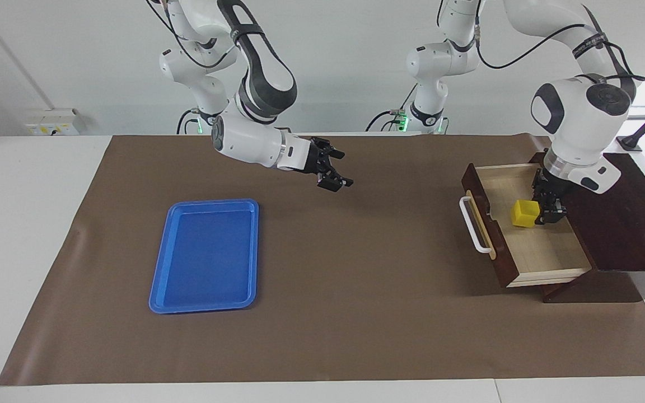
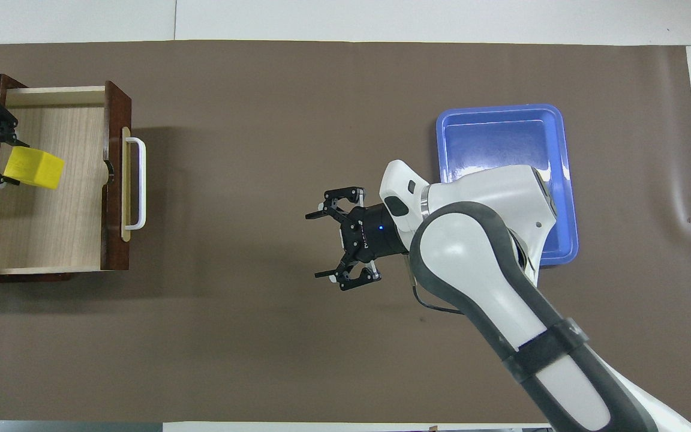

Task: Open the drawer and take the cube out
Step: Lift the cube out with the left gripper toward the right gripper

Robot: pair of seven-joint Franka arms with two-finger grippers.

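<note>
The drawer (image 1: 546, 254) of the dark wooden box (image 1: 630, 218) stands pulled open at the left arm's end of the table, its white bar handle (image 1: 471, 224) facing the table's middle. My left gripper (image 1: 546, 211) is shut on the yellow cube (image 1: 526, 213) and holds it raised a little over the drawer's pale floor (image 2: 51, 228). In the overhead view the left gripper (image 2: 5, 165) grips the cube (image 2: 33, 169) over the drawer's inner end, near the box. My right gripper (image 1: 342, 168) is open and empty, waiting in the air over the mat's middle; it also shows in the overhead view (image 2: 315, 245).
A blue plastic tray (image 1: 205, 257) lies empty on the brown mat toward the right arm's end of the table; in the overhead view the right arm covers part of the tray (image 2: 501, 135). The brown mat (image 1: 356, 291) covers most of the table.
</note>
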